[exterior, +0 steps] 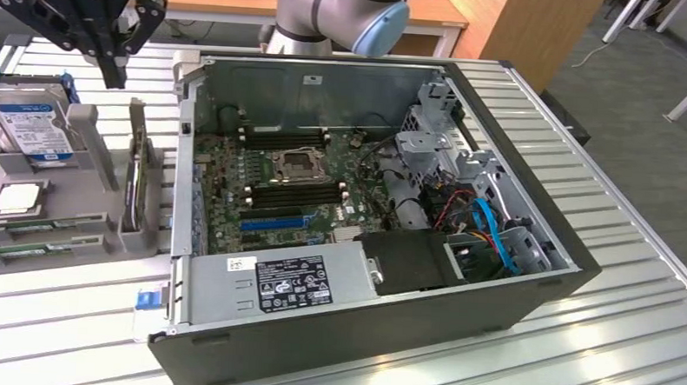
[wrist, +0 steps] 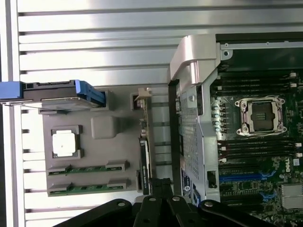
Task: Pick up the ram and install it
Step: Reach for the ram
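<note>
Two ram sticks [exterior: 26, 226] [wrist: 87, 169] stand on edge along the gray holder's [wrist: 102, 127] edge farthest from the hard drive [exterior: 33, 131]. We see the gripper [exterior: 113, 76] [wrist: 161, 183] hovering above the holder, pinched together and empty.

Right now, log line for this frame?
gripper: above parts tray, clear of ram | ram: two sticks standing in tray | memory slots: no stick seated
</note>
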Motion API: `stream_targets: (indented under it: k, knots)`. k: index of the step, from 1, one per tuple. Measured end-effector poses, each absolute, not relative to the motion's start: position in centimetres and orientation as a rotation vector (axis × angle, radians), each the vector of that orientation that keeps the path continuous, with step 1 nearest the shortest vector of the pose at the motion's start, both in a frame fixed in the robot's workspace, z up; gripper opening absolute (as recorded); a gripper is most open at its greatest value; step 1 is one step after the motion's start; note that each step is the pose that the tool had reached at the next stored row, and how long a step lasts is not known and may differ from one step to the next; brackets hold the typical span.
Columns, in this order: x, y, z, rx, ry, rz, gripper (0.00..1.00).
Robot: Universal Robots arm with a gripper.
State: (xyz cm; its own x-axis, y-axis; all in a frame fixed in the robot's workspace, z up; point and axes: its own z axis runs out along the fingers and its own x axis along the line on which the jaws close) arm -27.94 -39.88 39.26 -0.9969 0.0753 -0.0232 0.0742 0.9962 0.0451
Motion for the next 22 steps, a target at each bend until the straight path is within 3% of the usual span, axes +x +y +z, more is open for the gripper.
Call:
stream_targets:
  k: [22]
  knots:
    - [-32.2,-39.9,39.2,0.117,3.114,0.069,0.10]
